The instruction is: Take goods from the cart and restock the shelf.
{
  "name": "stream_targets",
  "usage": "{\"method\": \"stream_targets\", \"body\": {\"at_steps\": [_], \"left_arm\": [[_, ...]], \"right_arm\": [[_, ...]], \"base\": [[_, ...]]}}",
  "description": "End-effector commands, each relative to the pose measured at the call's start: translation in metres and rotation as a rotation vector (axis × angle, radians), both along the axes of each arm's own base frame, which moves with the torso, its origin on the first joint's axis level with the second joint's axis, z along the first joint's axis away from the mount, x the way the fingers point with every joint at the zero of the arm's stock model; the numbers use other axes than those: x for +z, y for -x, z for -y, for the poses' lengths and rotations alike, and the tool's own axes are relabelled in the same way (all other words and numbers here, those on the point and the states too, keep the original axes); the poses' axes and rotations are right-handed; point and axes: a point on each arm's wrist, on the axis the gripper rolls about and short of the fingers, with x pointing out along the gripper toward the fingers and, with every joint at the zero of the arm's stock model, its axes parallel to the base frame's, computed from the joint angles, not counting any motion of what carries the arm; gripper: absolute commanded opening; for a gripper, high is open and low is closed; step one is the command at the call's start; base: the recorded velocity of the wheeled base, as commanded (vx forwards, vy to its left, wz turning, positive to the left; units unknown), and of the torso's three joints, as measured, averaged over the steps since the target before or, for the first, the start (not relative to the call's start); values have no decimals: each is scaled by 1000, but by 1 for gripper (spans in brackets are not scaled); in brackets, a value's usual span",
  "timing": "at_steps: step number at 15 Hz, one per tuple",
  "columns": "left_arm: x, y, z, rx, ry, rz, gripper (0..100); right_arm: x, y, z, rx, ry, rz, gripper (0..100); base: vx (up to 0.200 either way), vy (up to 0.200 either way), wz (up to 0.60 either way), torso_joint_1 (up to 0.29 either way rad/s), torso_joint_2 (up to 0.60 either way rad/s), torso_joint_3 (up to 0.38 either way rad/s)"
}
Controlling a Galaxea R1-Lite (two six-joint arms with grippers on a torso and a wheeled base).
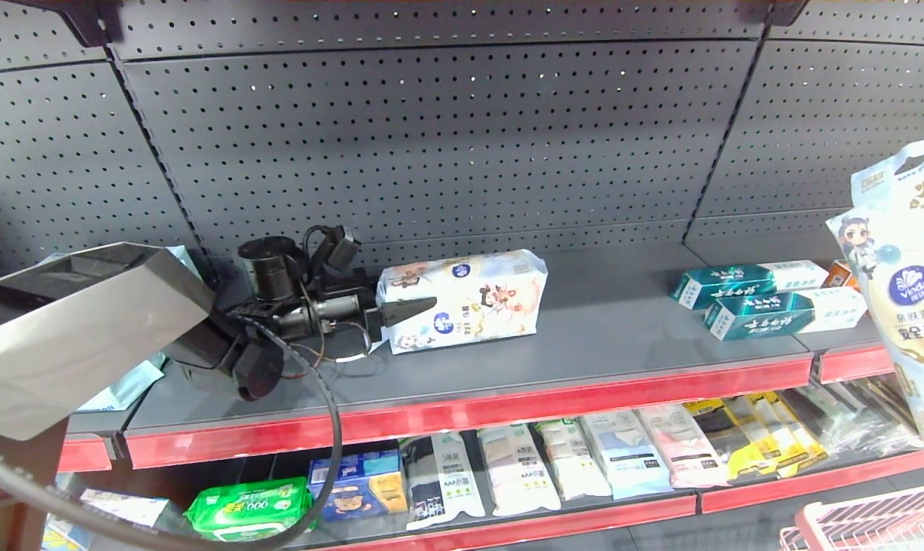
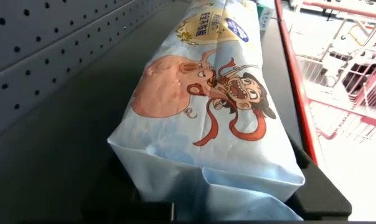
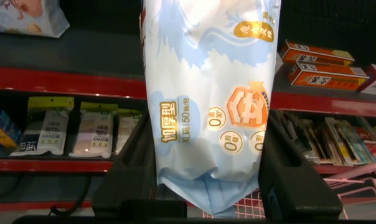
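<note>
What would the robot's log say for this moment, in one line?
left fingers: clamp tissue pack on shelf | right fingers: hold bag before shelf | restock: in progress

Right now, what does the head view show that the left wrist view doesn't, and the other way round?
Only the head view: the black left arm, rows of packets on the lower level, and a big white-and-blue bag held up at the right edge. Only the left wrist view: the folded end of the tissue pack, close up between the dark jaws. Both: that cartoon-printed pack lying on the grey shelf, the pegboard wall behind and the pink cart.
</note>
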Motion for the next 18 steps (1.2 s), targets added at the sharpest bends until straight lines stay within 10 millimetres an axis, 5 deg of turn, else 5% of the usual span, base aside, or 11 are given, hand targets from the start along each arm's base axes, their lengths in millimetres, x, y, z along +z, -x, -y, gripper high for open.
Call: {"method": "stream_targets", "body": {"at_steps": [1,18], "left_arm": [[-5,8,-2,-23,7,-12,0],[-5,43,-6,-51,23,-20,0]], "right_arm": [[0,0,0,0,0,0,0],[0,2,0,5,0,10,0]], "base": [[0,0,0,0,0,0],[0,0,0,0,0,0]]}}
